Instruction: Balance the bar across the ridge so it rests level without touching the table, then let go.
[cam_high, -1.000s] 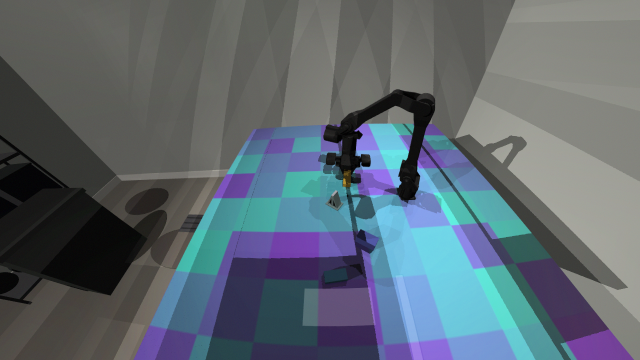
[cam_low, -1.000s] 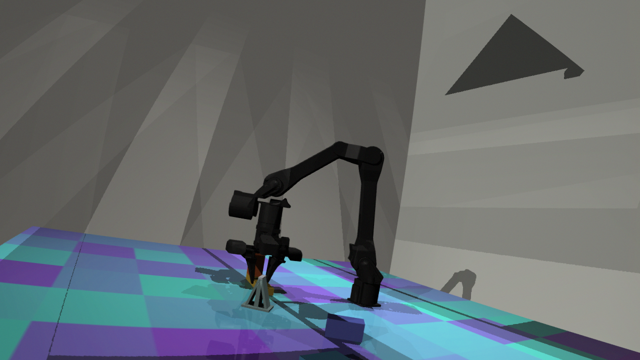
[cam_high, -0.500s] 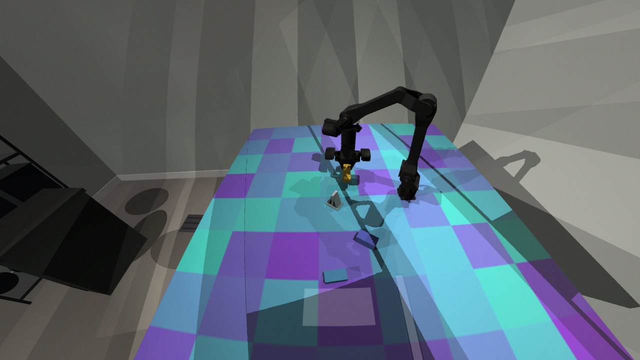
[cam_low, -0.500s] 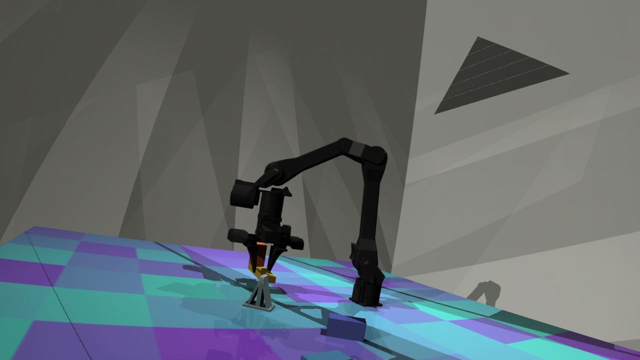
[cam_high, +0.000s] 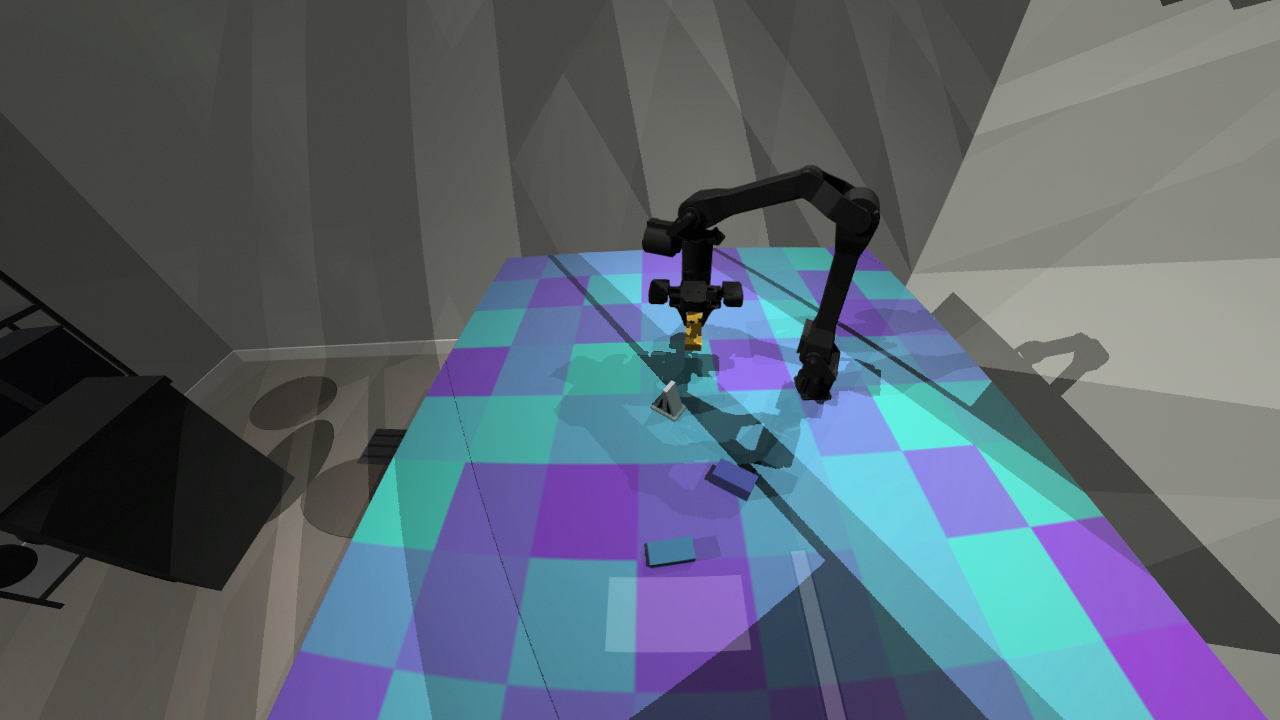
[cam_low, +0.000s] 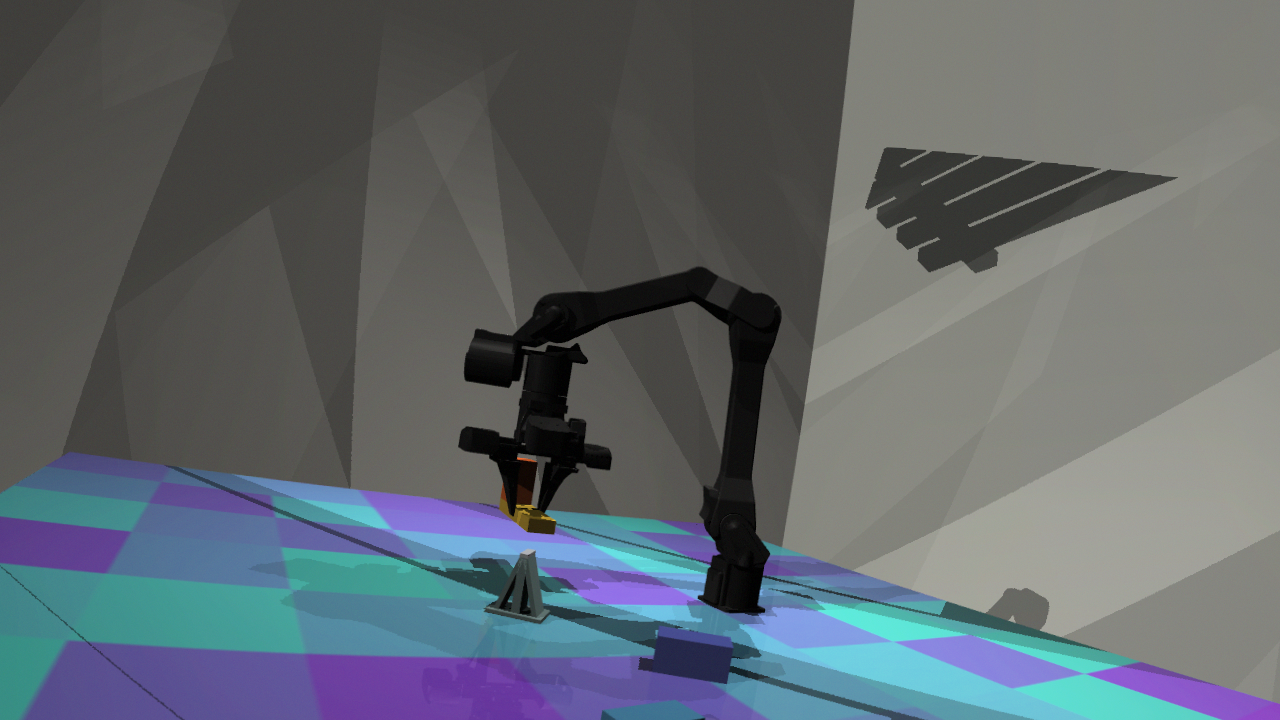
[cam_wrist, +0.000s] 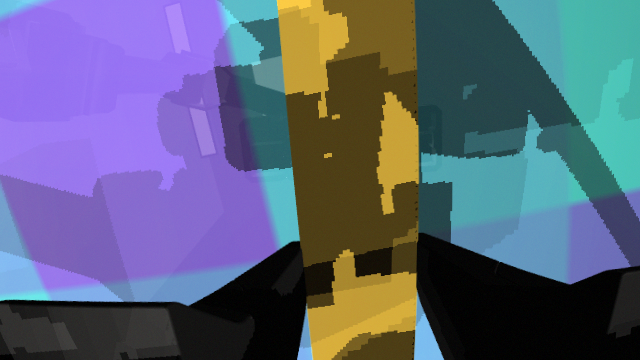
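Yellow bar is clamped between the two fingers of our gripper, which we have pointing down, with one finger against each long side. The bar is held in the air, above the table. Its long axis passes through between our fingers, across the line on which they close. In the wrist view this axis runs almost straight from bottom to top; in the top view it runs from the gripper down the picture, and in the exterior view the near end points toward the viewer and a little to the right. If the bar is exactly level, we cannot tell. In the exterior view, we see an orange-red piece that stands up at the far part of the bar, partly behind one finger.

Near the bar, but apart from it, the grey ridge stand is upright on the table, and its top carries nothing. Farther out, we see the blue-violet block lying on the table, turned at an angle, and beyond it the teal block, which the exterior view cuts at its lower edge
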